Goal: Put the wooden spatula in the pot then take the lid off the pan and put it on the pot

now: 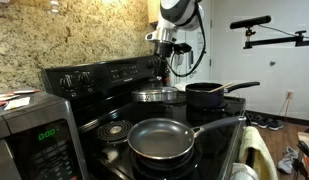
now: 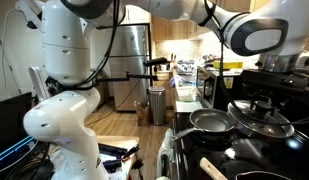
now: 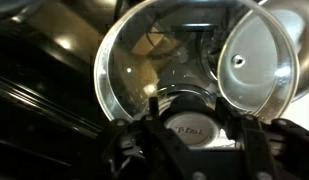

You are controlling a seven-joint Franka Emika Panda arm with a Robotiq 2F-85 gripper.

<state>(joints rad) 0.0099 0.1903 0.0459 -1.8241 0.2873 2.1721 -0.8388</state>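
Observation:
In the wrist view my gripper (image 3: 194,132) is shut on the centre knob of the clear glass lid (image 3: 159,70); its metal rim fills the frame. In an exterior view my gripper (image 1: 168,58) hangs above the back of the stove, over the glass lid (image 1: 157,96). The black pot (image 1: 206,96) stands just beside that lid, its handle pointing away. The wide frying pan (image 1: 162,140) with a dark inside sits on the front burner, uncovered. The wooden spatula (image 2: 214,168) stands in the black pot, its handle sticking out.
A microwave (image 1: 34,135) stands beside the stove. A granite backsplash (image 1: 74,35) and the stove's control panel (image 1: 104,72) rise behind the burners. The robot's white base (image 2: 64,120) stands in front of the stove.

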